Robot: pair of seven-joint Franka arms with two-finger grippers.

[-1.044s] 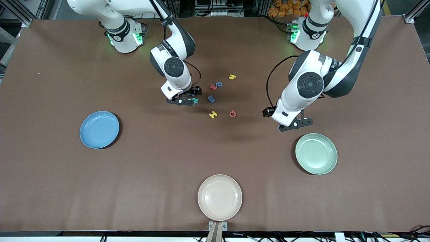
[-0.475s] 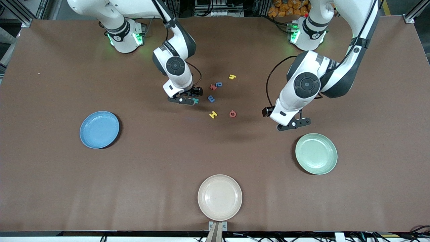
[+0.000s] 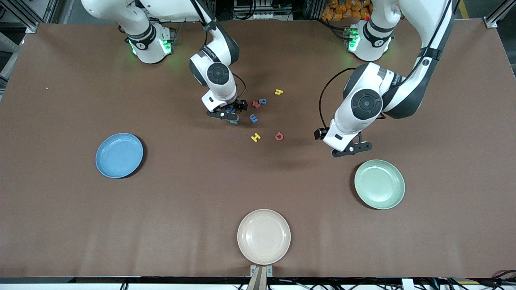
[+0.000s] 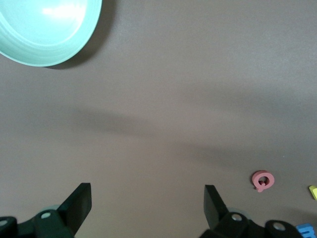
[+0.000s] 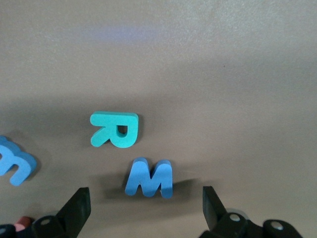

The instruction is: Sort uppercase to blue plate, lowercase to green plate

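My right gripper (image 3: 229, 113) hangs open low over the dark blue W (image 5: 148, 178), which lies between its fingers in the right wrist view (image 5: 146, 214). The teal R (image 5: 115, 136) lies just beside the W, nearer the front camera (image 3: 234, 121). Toward the left arm's end lie the blue m (image 3: 253, 118), red m (image 3: 256, 104), blue a (image 3: 263, 101), yellow y (image 3: 278, 92), yellow H (image 3: 255, 137) and red Q (image 3: 279, 136). My left gripper (image 3: 351, 150) is open and empty over bare table beside the green plate (image 3: 379, 184). The blue plate (image 3: 119, 155) holds nothing.
A cream plate (image 3: 263, 236) sits at the table's front edge, midway along. In the left wrist view the green plate's rim (image 4: 44, 49) and the red Q (image 4: 262, 181) show past the open fingers.
The right gripper has shifted from over the teal R to over the dark blue W, toward the robots' bases. The left gripper has drifted slightly toward the letters. No letter moved.
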